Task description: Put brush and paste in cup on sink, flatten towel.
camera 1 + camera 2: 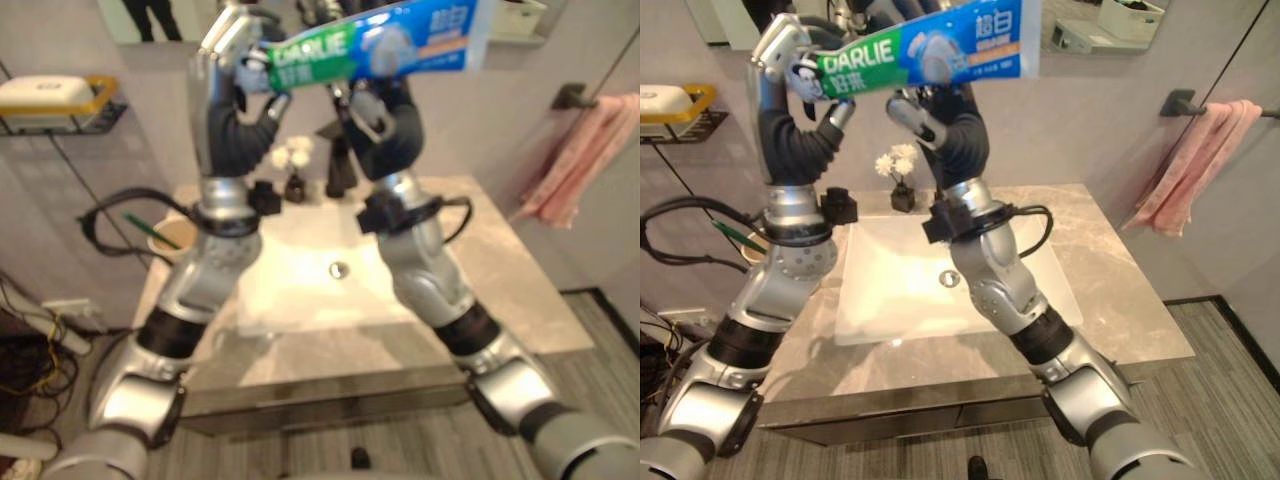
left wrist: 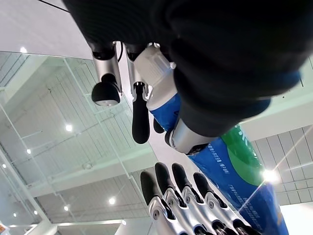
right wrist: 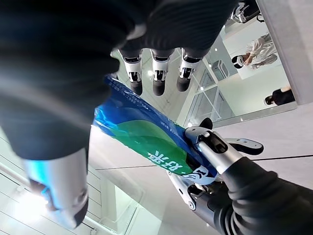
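Both hands are raised high in front of the mirror. The blue and green toothpaste tube (image 1: 380, 45) lies level between them. My left hand (image 1: 225, 60) pinches the tube's green end between thumb and fingers (image 2: 181, 205). My right hand (image 1: 385, 115) sits under the tube's middle with straight fingers (image 3: 156, 78) and the thumb on the other side, not closed on it. A tan cup (image 1: 175, 238) stands on the counter left of the sink (image 1: 300, 290), with a green toothbrush (image 1: 135, 222) sticking out of it. The pink towel (image 1: 585, 160) hangs bunched on a wall bar at the right.
A small vase of white flowers (image 1: 898, 170) and a dark tap (image 1: 340, 165) stand behind the basin. A wire shelf with a yellow and white box (image 1: 55, 100) hangs on the left wall. The marble counter (image 1: 520, 290) is bare to the right of the basin.
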You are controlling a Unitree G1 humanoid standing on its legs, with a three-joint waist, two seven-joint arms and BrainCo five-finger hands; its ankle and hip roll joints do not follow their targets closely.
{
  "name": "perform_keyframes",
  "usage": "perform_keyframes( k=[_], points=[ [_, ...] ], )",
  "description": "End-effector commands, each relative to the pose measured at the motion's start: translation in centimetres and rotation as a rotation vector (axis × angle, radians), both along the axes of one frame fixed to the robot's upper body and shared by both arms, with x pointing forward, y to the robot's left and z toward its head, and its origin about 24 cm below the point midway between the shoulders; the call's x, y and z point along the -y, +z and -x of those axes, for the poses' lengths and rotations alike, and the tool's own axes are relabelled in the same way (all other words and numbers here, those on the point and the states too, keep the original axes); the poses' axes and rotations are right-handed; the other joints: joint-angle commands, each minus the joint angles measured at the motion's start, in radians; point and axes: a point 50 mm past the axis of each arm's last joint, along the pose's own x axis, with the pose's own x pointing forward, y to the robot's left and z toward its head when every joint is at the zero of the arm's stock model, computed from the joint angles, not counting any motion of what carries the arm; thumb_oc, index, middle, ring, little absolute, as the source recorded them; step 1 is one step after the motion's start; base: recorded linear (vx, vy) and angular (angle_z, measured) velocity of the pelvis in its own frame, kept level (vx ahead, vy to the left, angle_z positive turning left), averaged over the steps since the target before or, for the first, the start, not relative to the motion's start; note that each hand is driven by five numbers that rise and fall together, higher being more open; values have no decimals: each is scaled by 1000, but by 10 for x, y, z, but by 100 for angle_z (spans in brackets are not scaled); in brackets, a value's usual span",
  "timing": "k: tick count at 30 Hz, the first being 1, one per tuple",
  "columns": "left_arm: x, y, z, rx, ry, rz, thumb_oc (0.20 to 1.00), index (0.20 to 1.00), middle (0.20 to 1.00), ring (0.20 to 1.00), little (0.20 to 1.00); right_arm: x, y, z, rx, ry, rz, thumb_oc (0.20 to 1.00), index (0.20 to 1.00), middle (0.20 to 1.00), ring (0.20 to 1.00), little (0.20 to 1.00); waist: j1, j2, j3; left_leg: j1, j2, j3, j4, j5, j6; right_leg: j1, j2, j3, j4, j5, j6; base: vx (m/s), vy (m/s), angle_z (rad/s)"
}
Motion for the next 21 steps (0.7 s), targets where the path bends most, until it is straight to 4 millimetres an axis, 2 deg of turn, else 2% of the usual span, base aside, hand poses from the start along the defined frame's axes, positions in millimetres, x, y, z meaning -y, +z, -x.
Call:
perform_keyframes(
  k=[1, 13, 17, 18, 19, 20, 21],
  points=[
    [5, 16, 2, 57, -53, -19, 200, 200, 200, 200, 200, 4, 46, 6, 137, 24, -158, 1000, 1000, 1000, 1000, 1000, 13, -23, -27, 52, 7, -56, 12, -131, 31, 91, 13, -25, 5, -131, 0, 0, 0, 0],
    [-3, -11, 1, -65, -58, -31, 200, 200, 200, 200, 200, 9, 46, 5, 122, 12, -175, 1000, 1000, 1000, 1000, 1000, 18, -26, -23, 63, 9, -53, 12, -135, 32, 97, 16, -15, 5, -130, -3, 0, 0, 0],
    [-3, -13, 1, -73, -56, -37, 200, 200, 200, 200, 200, 6, 45, 5, 112, 25, -182, 1000, 1000, 1000, 1000, 1000, 20, -26, -23, 65, 9, -52, 12, -135, 32, 98, 17, -15, 5, -129, -3, 0, 0, 0],
    [-3, -13, 0, -73, -58, -37, 200, 200, 200, 200, 200, 6, 45, 5, 112, 26, -182, 696, 696, 696, 696, 696, 20, -26, -23, 65, 9, -53, 12, -134, 32, 99, 16, -15, 5, -129, -4, 0, 0, 0],
    [-3, -13, 0, -73, -58, -37, 200, 200, 200, 200, 200, 6, 45, 5, 112, 26, -182, 558, 558, 558, 558, 558, 20, -26, -22, 65, 9, -53, 12, -134, 32, 99, 16, -15, 5, -129, -4, 0, 0, 0],
    [-3, -13, -1, -75, -59, -35, 200, 200, 200, 200, 200, 5, 45, 5, 111, 28, -183, 282, 282, 282, 282, 282, 18, -25, -22, 64, 9, -53, 12, -134, 32, 99, 16, -14, 5, -129, -4, 0, 0, 0],
    [-2, -13, -1, -75, -60, -34, 200, 200, 200, 200, 200, 5, 44, 5, 108, 28, -182, 200, 200, 200, 200, 200, 18, -25, -22, 64, 9, -52, 12, -134, 32, 98, 16, -14, 5, -129, -5, 0, 0, 0]
  ],
)
